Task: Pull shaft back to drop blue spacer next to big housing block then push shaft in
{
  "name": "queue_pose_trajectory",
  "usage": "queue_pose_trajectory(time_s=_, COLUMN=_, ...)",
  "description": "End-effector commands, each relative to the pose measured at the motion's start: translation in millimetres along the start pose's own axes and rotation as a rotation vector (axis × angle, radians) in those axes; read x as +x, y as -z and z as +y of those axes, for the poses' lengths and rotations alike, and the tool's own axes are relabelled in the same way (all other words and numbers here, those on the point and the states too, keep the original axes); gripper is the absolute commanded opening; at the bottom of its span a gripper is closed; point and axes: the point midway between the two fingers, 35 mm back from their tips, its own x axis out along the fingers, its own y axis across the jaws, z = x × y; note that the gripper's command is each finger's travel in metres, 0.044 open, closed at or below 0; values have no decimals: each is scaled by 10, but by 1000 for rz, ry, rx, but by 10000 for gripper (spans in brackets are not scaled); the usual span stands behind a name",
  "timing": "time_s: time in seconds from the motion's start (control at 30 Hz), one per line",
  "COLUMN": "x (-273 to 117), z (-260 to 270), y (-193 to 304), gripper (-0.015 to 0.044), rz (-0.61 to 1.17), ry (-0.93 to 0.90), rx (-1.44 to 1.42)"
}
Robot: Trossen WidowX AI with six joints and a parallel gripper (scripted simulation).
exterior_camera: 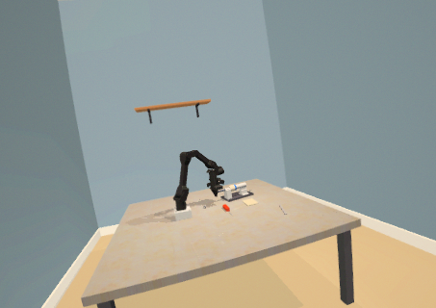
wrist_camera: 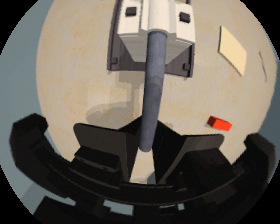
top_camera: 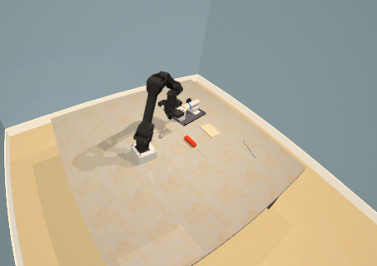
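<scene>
My gripper (top_camera: 178, 113) (exterior_camera: 217, 191) (wrist_camera: 147, 119) is shut on the free end of the grey shaft (wrist_camera: 153, 85). The shaft runs from the fingers into the white front block (exterior_camera: 228, 193) (wrist_camera: 133, 24) on the dark base plate (top_camera: 189, 120) (exterior_camera: 245, 196) (wrist_camera: 112, 47). Beyond that block, the blue spacer (top_camera: 190, 105) (exterior_camera: 236, 187) shows as a thin band beside the white housing (top_camera: 195, 102) (exterior_camera: 243, 185), with pale spacers (top_camera: 186, 106) on its near side. The blue spacer is up at shaft height, not on the table. The wrist view does not show the spacers.
A red-handled screwdriver (top_camera: 190, 141) (exterior_camera: 226, 208) (wrist_camera: 219, 123) lies in front of the fixture. A cream pad (top_camera: 210, 130) (exterior_camera: 250, 202) (wrist_camera: 232, 50) and a thin rod (top_camera: 250, 150) (exterior_camera: 283, 210) lie to the right. A small grey item (top_camera: 161, 135) lies near the arm's base.
</scene>
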Motion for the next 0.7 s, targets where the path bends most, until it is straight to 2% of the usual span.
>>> queue_pose_trajectory(time_s=0.0, x=2, z=3, y=14, gripper=0, rz=3, ry=0, rx=2)
queue_pose_trajectory(time_s=0.67, x=3, z=3, y=38, gripper=0, rz=3, ry=0, rx=2)
